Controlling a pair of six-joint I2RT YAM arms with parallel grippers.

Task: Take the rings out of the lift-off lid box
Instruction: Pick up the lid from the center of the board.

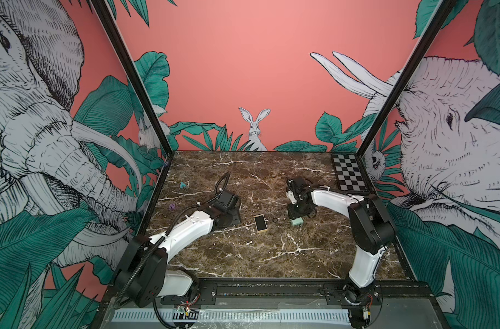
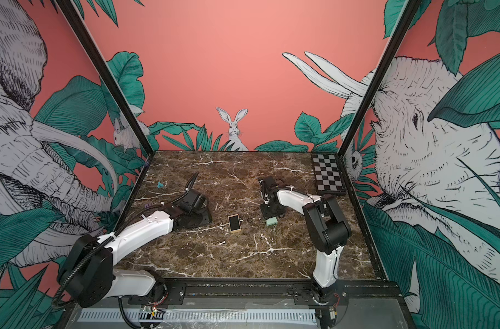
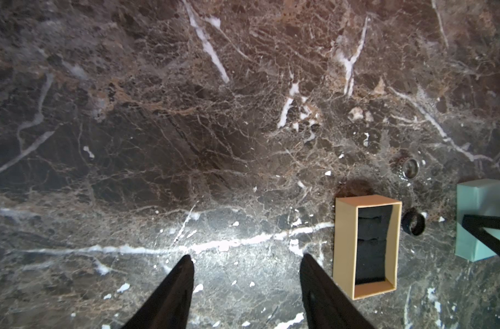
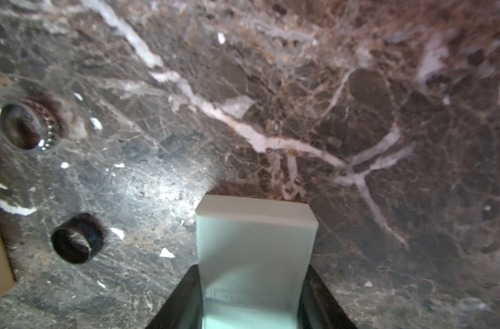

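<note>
The lift-off lid box's tan base [image 1: 260, 224] [image 3: 342, 242] lies open mid-table, and its black foam lining holds nothing. Two rings lie on the marble beside it: a black band [image 1: 275, 220] [image 3: 405, 223] [image 4: 97, 240] and a beaded silver one [image 3: 398, 171] [image 4: 50, 128]. The mint-green lid [image 1: 296, 221] [image 3: 479, 216] [image 4: 254, 233] sits just right of the rings. My right gripper [image 4: 253, 267] has its fingers pressed on the lid's two sides. My left gripper [image 3: 248, 257] hangs open over bare marble left of the base, holding nothing.
A black-and-white checkerboard [image 1: 348, 173] lies at the back right corner. A small teal lump [image 1: 182, 185] and a small purple lump [image 1: 172, 206] sit near the left wall. Black frame posts and printed walls close in the marble table [image 1: 271, 256].
</note>
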